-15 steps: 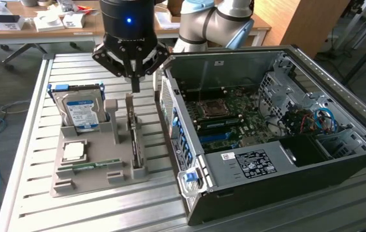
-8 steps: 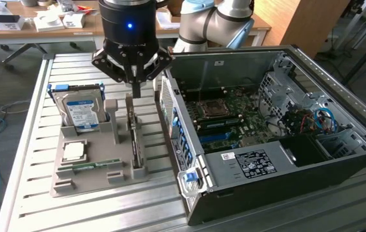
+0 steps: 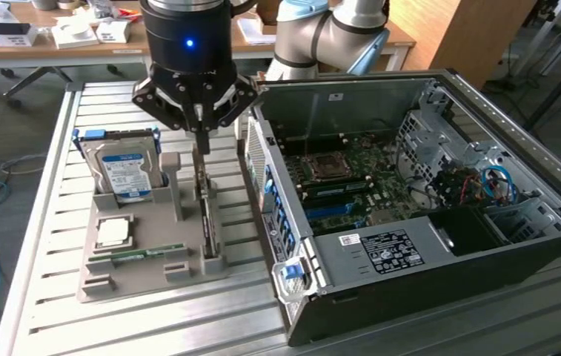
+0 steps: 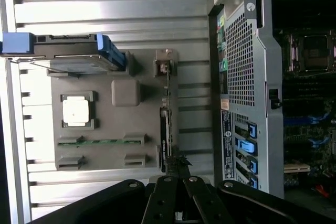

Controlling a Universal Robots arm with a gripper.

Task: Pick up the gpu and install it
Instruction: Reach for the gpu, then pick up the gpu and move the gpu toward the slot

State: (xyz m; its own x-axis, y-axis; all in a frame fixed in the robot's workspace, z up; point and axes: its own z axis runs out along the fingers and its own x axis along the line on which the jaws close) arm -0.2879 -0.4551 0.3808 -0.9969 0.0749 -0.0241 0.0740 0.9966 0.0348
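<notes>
Arm [image 3: 312,38] bent over, wrist vertical. Gripper [image 3: 201,142] points straight down, well above the table; fingers [image 4: 164,199] pinched fully together, tips meeting.

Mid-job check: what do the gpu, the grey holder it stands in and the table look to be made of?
The gpu looks like a thin circuit board, dark and matte, seen edge-on, so probably fibreglass laminate. The grey holder looks like moulded or printed plastic: matte, uniform grey, with rounded slots. The table is metal, probably aluminium, going by its bright slats with glare.
</notes>
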